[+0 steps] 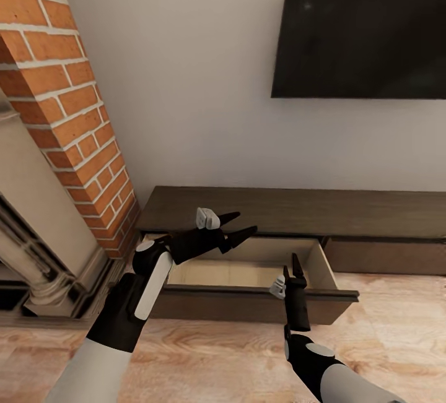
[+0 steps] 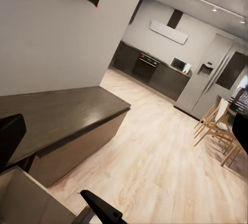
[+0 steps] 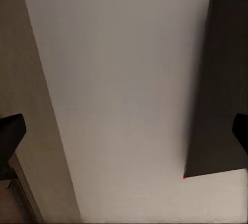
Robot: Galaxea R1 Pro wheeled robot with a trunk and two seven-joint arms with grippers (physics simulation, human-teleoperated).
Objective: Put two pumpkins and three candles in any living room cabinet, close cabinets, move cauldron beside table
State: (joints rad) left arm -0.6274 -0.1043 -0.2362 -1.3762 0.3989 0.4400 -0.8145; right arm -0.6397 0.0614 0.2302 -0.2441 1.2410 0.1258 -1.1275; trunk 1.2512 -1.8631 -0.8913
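Nearest us, our right gripper [image 1: 291,267] points upward just in front of the open drawer [image 1: 248,273], over its front panel; its fingers stand spread apart in the right wrist view, holding nothing. Our left gripper [image 1: 238,225] reaches over the drawer's pale interior, its two black fingers parted and empty. The drawer is pulled out of the left end of the cabinet [image 1: 297,211], and the part of its light-wood bottom we can see is bare. The cabinet stands against the white wall, beside the brick fireplace [image 1: 68,112] on our left. Above it hangs the dark TV [image 1: 365,25]. Farther off, the left wrist view shows the wood floor [image 2: 155,157] running to a kitchen.
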